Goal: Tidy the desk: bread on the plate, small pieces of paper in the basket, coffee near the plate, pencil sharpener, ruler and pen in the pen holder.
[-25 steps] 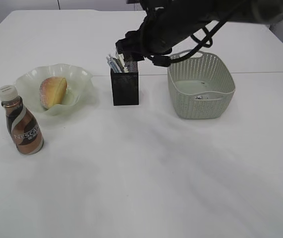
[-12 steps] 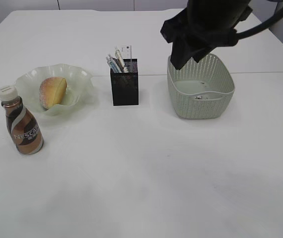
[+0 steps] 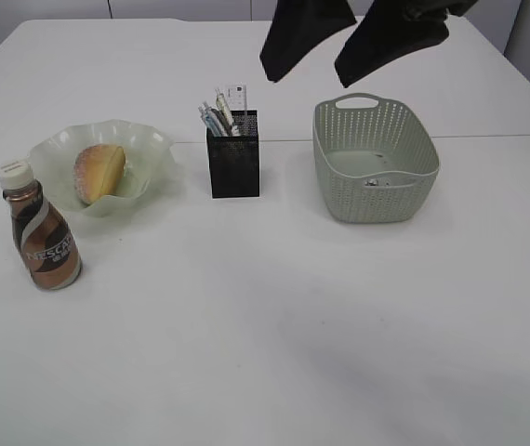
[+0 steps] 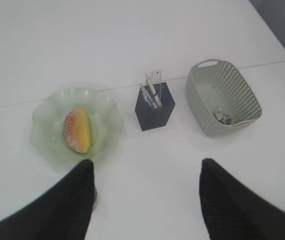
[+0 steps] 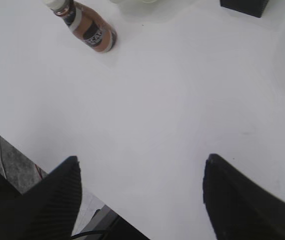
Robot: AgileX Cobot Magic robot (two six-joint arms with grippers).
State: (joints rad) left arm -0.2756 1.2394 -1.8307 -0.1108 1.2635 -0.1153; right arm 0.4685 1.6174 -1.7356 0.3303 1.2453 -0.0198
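The bread [image 3: 99, 172] lies in the wavy green plate [image 3: 153, 147], and the coffee [image 3: 44, 232] stands just in front of it on the left. Pens [image 3: 212, 119] and the ruler [image 3: 238, 97] stick up out of the black pen holder [image 3: 234, 167]. Small pieces of paper [image 3: 374, 181] lie in the basket [image 3: 377, 130]. The pencil sharpener is hidden. My right gripper [image 3: 307, 79] hangs open and empty high above the pen holder and basket. My left gripper [image 4: 145, 172] is also open and empty, high over the desk [image 3: 274, 316].
In the right wrist view the desk's front edge [image 5: 57, 172] runs across the lower left, with floor and a dark frame beyond it. The coffee [image 5: 87, 31] shows at that view's top left.
My right arm has lifted away from the pen holder, up and to the right, and its jaws have spread. Only its two fingers now show at the top of the exterior view.
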